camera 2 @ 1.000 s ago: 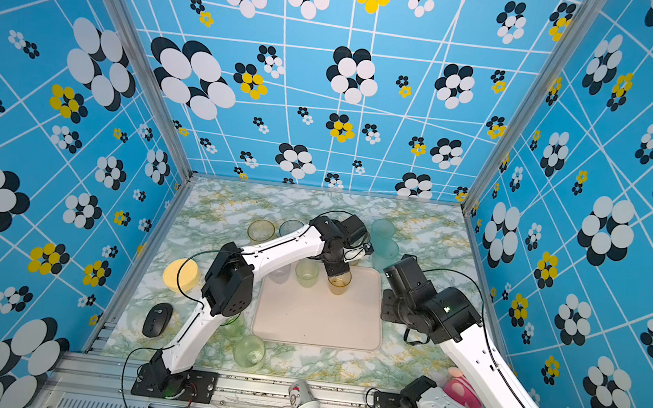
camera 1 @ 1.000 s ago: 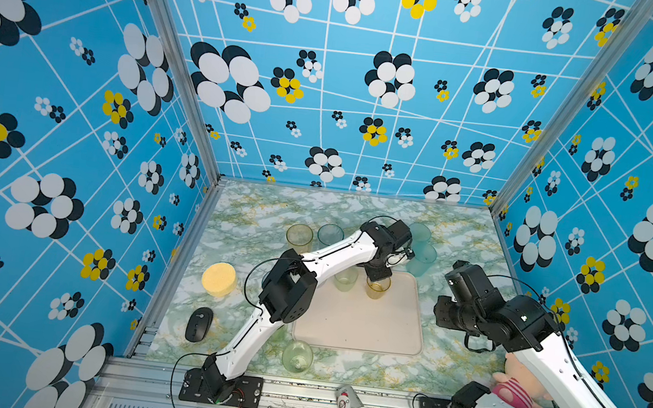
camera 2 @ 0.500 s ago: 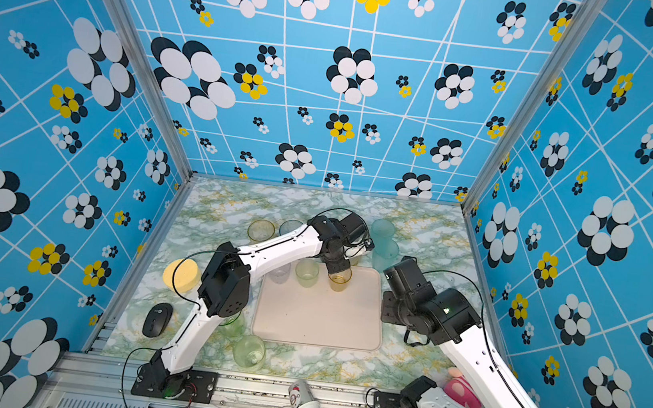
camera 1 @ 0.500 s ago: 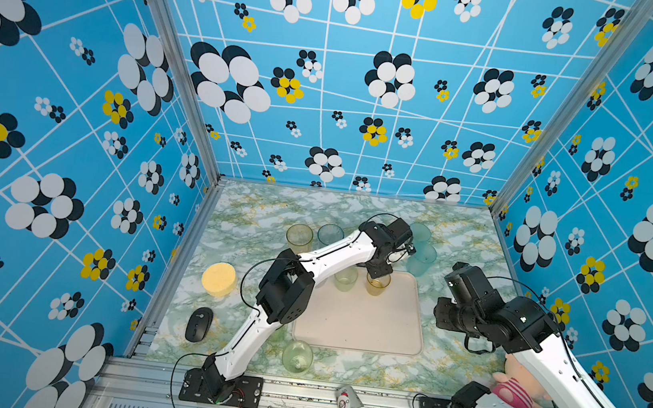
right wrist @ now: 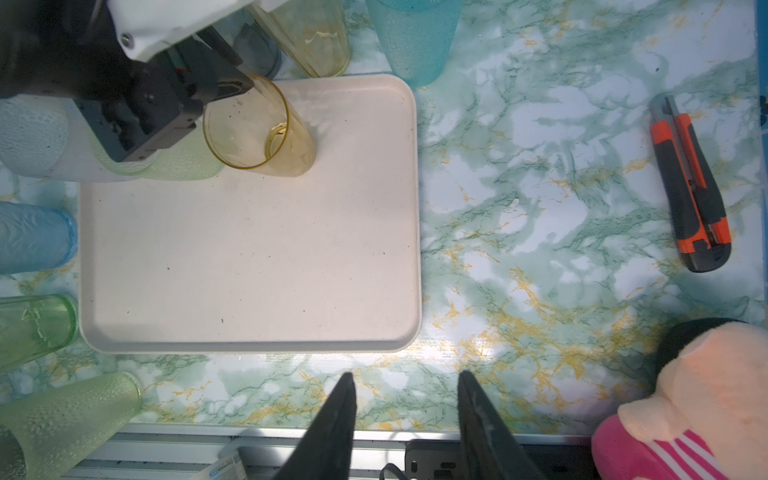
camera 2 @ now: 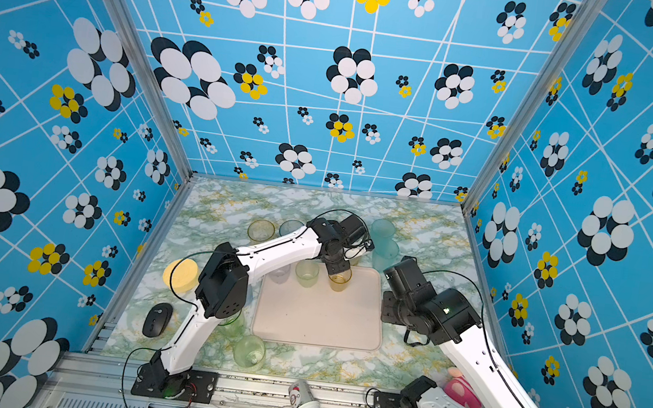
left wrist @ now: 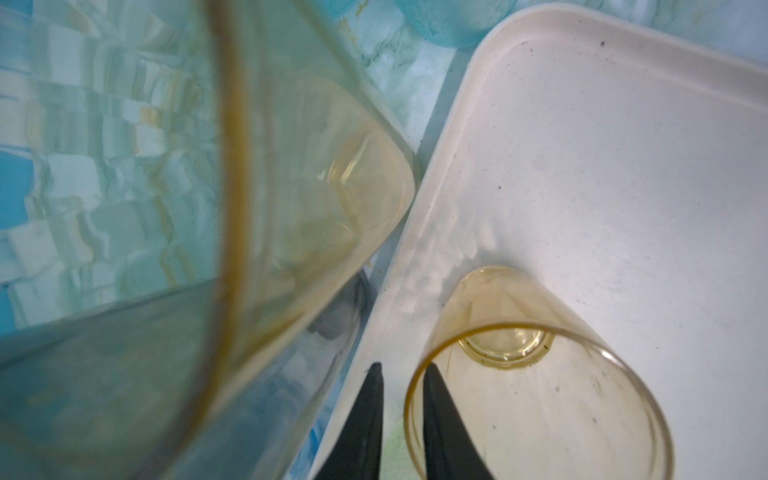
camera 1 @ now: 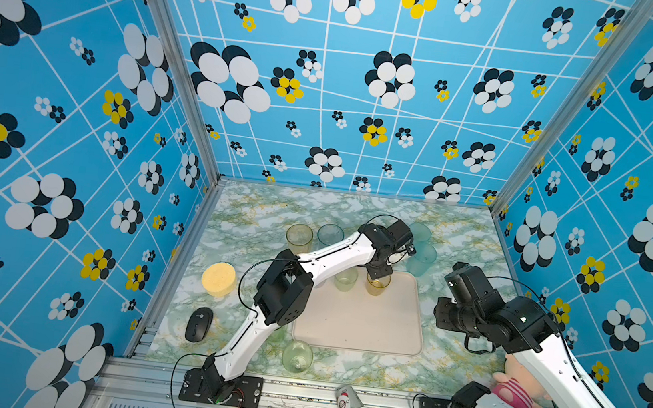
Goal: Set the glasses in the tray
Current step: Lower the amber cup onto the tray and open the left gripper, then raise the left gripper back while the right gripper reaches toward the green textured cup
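My left gripper [left wrist: 403,365] sits at the far edge of the tray [camera 1: 361,322], over a short amber glass [left wrist: 540,395] that stands upright on the tray floor close to the far rim. From the left wrist I see one finger inside the glass and one outside, with the rim running between them. The jaws are only slightly apart, yet a gap shows between the outer finger and the wall, so I read no clamp on it. Just beside it, toward the left arm's side, a pale green glass [camera 1: 345,279] also stands in the tray. A clear glass [camera 2: 280,273] comes next at the corner, half under the arm; I cannot tell whether it is inside the rim

The other glasses I can see are off the tray on the marble table [camera 1: 463,237]: a tall amber glass [right wrist: 307,37] just behind the far rim, two teal glasses [camera 1: 424,254] beyond the far right corner, a smoky grey glass [camera 1: 329,234] and a yellow-green glass [camera 1: 299,237] further left, and a green glass [camera 1: 297,356] near the front rail

My right gripper [right wrist: 406,374] hangs above the table to the right of the tray, jaws well apart, nothing between them. A utility knife [right wrist: 690,187] and a plush toy [right wrist: 685,395] lie out on that side
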